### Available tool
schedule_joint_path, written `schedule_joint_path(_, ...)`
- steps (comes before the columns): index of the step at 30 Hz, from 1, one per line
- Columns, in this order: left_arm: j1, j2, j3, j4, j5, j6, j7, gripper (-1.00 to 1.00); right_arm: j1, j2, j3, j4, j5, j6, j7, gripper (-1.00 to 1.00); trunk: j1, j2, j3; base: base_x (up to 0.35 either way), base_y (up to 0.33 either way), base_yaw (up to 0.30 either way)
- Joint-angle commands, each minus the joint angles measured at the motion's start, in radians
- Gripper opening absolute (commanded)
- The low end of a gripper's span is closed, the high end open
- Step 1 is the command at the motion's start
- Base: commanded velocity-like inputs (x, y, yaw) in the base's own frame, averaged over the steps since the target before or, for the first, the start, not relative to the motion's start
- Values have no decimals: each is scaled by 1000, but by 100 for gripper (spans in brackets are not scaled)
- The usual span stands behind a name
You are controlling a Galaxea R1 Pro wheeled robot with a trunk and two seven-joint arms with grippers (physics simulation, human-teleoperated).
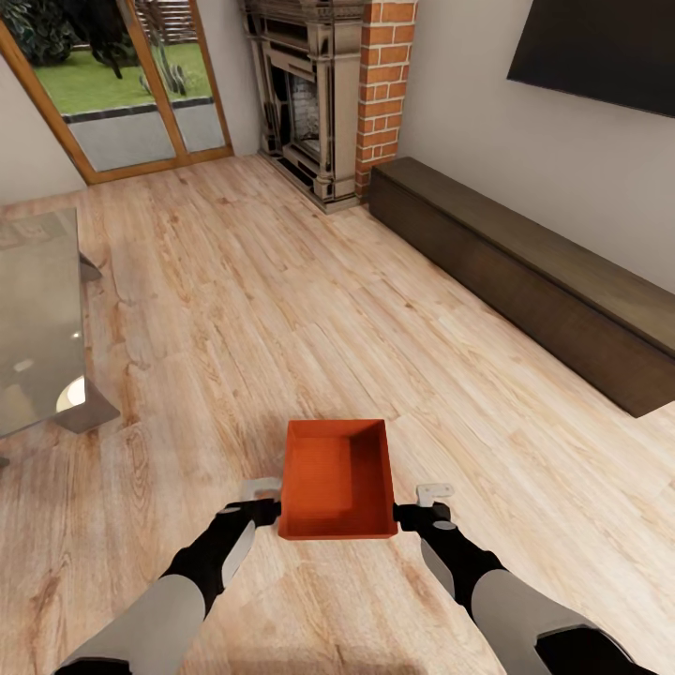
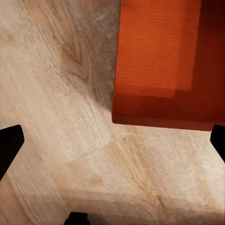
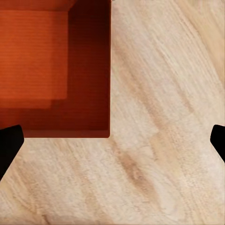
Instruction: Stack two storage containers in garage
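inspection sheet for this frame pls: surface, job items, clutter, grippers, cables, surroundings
Surface: light wood plank floor.
Job's things: one red-orange storage container, open top up, empty, between the two arms.
Clutter: nothing seen.
Grippers: left gripper against the container's left wall, right gripper against its right wall; both wide open in the wrist views.
Cables: nothing seen.
Surroundings: brick fireplace, dark low cabinet, glass table, patio door, dark wall screen.

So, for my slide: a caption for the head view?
Both hands flank a red bin over the wood floor.
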Motion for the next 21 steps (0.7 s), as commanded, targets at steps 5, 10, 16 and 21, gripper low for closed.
schedule_joint_path(5, 0, -2, -2, -3, 3, 2, 6, 100, -1, 0, 9, 1, -8, -3, -2, 100, 0, -1, -1, 0, 0, 0)
schedule_joint_path(10, 0, -4, -1, -5, -1, 1, 7, 100, 0, -1, 9, 1, -4, -2, 8, 100, 0, -1, -1, 0, 0, 0)
schedule_joint_path(16, 0, -4, 4, -5, 0, 1, 6, 100, 0, -1, 9, 1, -6, -1, 8, 100, 0, -1, -1, 119, 0, 0)
schedule_joint_path(21, 0, -2, 5, -3, 2, 1, 6, 100, 0, 0, 10, 2, -4, -3, 7, 100, 0, -1, -1, 286, 0, 0)
